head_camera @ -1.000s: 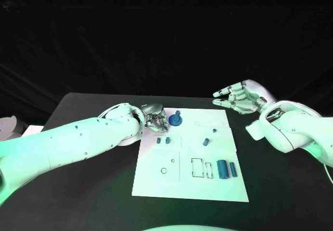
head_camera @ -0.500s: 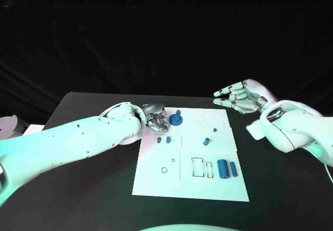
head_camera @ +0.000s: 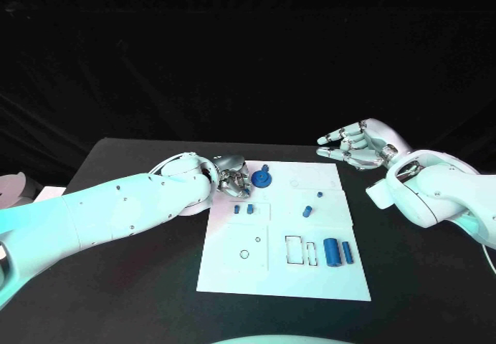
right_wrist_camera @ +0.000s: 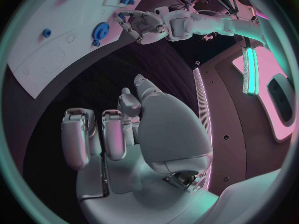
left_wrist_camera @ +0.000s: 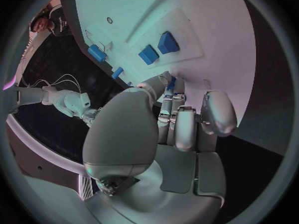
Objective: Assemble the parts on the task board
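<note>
Hovering: left hand at task board far-left corner (table) | right hand off-board

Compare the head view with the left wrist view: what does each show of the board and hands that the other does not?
Head view alone: the whole task board, the blue round part at its far edge beside the left hand, and the two blue cylinders near its right side. Left wrist view alone: the left hand's fingers seen from behind, one fingertip touching something small and blue. Both show the two small blue blocks and the raised, empty right hand.
</note>
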You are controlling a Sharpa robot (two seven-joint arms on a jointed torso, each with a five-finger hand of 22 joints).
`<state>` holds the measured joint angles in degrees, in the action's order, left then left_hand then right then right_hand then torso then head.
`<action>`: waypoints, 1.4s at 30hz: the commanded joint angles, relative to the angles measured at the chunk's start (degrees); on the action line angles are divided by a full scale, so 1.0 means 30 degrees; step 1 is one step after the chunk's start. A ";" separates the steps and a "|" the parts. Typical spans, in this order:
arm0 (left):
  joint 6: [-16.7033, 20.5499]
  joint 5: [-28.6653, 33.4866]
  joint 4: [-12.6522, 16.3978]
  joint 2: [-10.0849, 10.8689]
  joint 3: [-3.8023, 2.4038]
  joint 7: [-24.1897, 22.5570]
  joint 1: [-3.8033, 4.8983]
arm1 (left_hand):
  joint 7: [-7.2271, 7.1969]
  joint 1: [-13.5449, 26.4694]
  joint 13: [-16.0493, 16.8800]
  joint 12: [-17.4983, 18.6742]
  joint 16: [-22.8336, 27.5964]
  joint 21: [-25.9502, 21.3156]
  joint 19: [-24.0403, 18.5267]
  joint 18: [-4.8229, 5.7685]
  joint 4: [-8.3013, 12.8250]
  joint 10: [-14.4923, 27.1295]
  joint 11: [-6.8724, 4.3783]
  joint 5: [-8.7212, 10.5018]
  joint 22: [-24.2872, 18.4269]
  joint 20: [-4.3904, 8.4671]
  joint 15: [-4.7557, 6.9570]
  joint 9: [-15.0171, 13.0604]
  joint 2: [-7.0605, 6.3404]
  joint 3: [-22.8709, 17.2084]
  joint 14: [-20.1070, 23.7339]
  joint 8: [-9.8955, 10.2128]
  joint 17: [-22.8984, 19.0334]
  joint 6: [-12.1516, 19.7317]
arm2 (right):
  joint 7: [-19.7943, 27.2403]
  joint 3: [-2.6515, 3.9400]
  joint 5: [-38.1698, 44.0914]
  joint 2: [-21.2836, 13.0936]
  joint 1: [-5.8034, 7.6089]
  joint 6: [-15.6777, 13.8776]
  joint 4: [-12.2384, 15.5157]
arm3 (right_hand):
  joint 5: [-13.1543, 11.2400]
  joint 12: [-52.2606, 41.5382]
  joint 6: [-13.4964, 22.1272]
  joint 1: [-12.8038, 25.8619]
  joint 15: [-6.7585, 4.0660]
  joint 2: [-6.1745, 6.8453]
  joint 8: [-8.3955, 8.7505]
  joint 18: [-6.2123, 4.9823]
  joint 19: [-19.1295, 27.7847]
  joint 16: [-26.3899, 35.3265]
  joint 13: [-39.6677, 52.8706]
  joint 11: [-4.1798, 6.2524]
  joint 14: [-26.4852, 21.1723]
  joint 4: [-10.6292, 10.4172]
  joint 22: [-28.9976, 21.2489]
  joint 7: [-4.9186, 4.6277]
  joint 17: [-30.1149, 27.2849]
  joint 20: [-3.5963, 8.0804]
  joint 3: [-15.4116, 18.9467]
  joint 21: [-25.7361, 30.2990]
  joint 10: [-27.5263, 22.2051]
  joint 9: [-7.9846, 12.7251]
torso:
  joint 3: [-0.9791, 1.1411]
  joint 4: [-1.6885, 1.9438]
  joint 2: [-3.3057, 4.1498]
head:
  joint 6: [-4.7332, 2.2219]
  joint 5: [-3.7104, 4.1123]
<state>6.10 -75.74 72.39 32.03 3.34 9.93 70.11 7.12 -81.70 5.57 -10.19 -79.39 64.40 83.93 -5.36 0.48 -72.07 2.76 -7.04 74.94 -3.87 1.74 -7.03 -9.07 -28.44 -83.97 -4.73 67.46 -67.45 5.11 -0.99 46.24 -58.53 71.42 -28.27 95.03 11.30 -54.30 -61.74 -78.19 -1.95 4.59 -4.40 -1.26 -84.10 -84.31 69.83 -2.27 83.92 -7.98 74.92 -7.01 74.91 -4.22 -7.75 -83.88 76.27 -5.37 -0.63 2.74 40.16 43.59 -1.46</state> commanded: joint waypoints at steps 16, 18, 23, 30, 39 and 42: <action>-0.0688 0.0018 -0.0073 -0.0010 0.0087 0.0004 -0.0092 | -0.0006 0.0250 0.0016 0.0124 0.0051 0.0237 0.0938 0.0376 0.0053 -0.0123 0.0028 0.0148 0.2289 0.0036 0.0020 0.0000 0.0001 0.0085 -0.0659 -0.0031 0.0002 -0.0119 | 0.0247 0.0003 0.0055 0.0038 -0.0010 0.0203 -0.0003 | -0.0008 0.0063 0.0088 -0.0051 -0.0018 -0.0064 0.0050 -0.0265 -0.0501 0.0091 -0.0017 0.0046 0.1496 -0.0005 0.2664 -0.0048 0.2820 0.0040 0.0097 0.0112 -0.0150 -0.0020 | -0.0017 0.0017 -0.0009 | 0.0064 -0.0011; -0.0595 0.0041 -0.0080 -0.0023 0.0087 -0.0073 -0.0092 | -0.0003 0.0282 0.0010 0.0167 0.0045 0.0244 0.0937 0.0377 0.0057 -0.0102 0.0033 0.0154 0.2296 0.0036 0.0018 0.0013 -0.0015 0.0102 -0.0659 -0.0006 0.0010 -0.0093 | 0.0244 0.0003 0.0055 0.0041 -0.0010 0.0205 -0.0012 | -0.0008 0.0063 0.0088 -0.0051 -0.0018 -0.0064 0.0050 -0.0265 -0.0501 0.0091 -0.0017 0.0046 0.1496 -0.0005 0.2664 -0.0048 0.2820 0.0040 0.0097 0.0112 -0.0150 -0.0020 | -0.0018 0.0024 -0.0014 | 0.0070 -0.0025; -0.0457 0.0070 -0.0094 -0.0059 0.0088 -0.0126 -0.0092 | 0.0004 0.0310 0.0004 0.0208 0.0038 0.0256 0.0937 0.0379 0.0061 -0.0082 0.0041 0.0156 0.2305 0.0035 0.0015 0.0025 -0.0024 0.0114 -0.0659 0.0018 0.0020 -0.0068 | 0.0228 0.0003 0.0055 0.0058 -0.0010 0.0215 -0.0020 | -0.0008 0.0063 0.0088 -0.0051 -0.0018 -0.0064 0.0050 -0.0265 -0.0501 0.0091 -0.0017 0.0046 0.1496 -0.0005 0.2664 -0.0048 0.2820 0.0040 0.0097 0.0112 -0.0150 -0.0020 | -0.0006 0.0007 -0.0003 | 0.0054 -0.0052; -0.0892 0.0079 -0.0106 -0.0070 0.0089 0.0395 -0.0090 | 0.0255 0.0774 -0.0153 0.0813 0.0109 0.0070 0.0881 0.0375 -0.0049 0.0547 0.0304 0.0148 0.2282 -0.0067 -0.0190 0.0266 -0.0236 0.0288 -0.0603 0.0405 -0.0168 0.0632 | 0.0266 0.0003 0.0055 0.0069 -0.0010 0.0192 -0.0017 | -0.0006 0.0094 0.0084 -0.0070 -0.0020 -0.0064 0.0047 -0.0266 -0.0500 0.0066 -0.0060 0.0047 0.1504 -0.0004 0.2659 -0.0048 0.2853 0.0043 0.0125 0.0120 -0.0150 -0.0025 | -0.0005 -0.0016 0.0002 | 0.0057 -0.0068; -0.1461 0.0082 -0.0142 -0.0064 0.0091 0.0962 -0.0090 | 0.0636 0.1063 -0.0386 0.1365 0.0236 -0.0490 0.0752 0.0321 -0.0109 0.1351 0.0713 0.0141 0.2130 -0.0293 -0.0492 0.0663 -0.0501 0.0411 -0.0506 0.0416 -0.0513 0.1612 | 0.0264 0.0003 0.0048 0.0081 -0.0010 0.0214 -0.0032 | -0.0009 0.0208 0.0105 -0.0091 -0.0021 -0.0044 0.0058 -0.0282 -0.0464 0.0154 -0.0136 0.0045 0.1481 0.0008 0.2600 -0.0052 0.2756 0.0043 0.0144 0.0175 -0.0194 -0.0022 | -0.0006 0.0009 -0.0007 | 0.0101 -0.0053; -0.1415 0.0098 -0.0140 -0.0065 0.0091 0.0978 -0.0090 | 0.0683 0.1094 -0.0396 0.1388 0.0234 -0.0507 0.0748 0.0319 -0.0122 0.1380 0.0744 0.0144 0.2126 -0.0313 -0.0517 0.0701 -0.0518 0.0426 -0.0505 0.0413 -0.0526 0.1680 | 0.0258 0.0003 0.0043 0.0088 -0.0010 0.0229 -0.0038 | -0.0011 0.0240 0.0111 -0.0093 -0.0021 -0.0039 0.0061 -0.0286 -0.0456 0.0182 -0.0158 0.0043 0.1474 0.0009 0.2586 -0.0054 0.2726 0.0044 0.0151 0.0188 -0.0208 -0.0021 | -0.0003 -0.0007 -0.0002 | 0.0080 -0.0063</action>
<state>3.80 -75.56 72.10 31.86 3.43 11.36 70.04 9.18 -79.06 4.34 -6.31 -78.93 63.11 83.98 -5.35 0.16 -68.26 4.91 -6.81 74.92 -4.35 0.60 -4.96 -10.64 -27.48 -84.06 -3.63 65.96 -62.92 5.32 -0.99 46.21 -58.32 71.42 -28.24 94.91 11.30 -53.77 -61.73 -78.19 -1.95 4.59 -4.40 -1.26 -84.10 -83.97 69.40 -2.06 83.92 -7.98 74.95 -7.01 74.93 -4.22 -7.76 -83.65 76.07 -5.36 -0.65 2.75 40.14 43.86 -1.60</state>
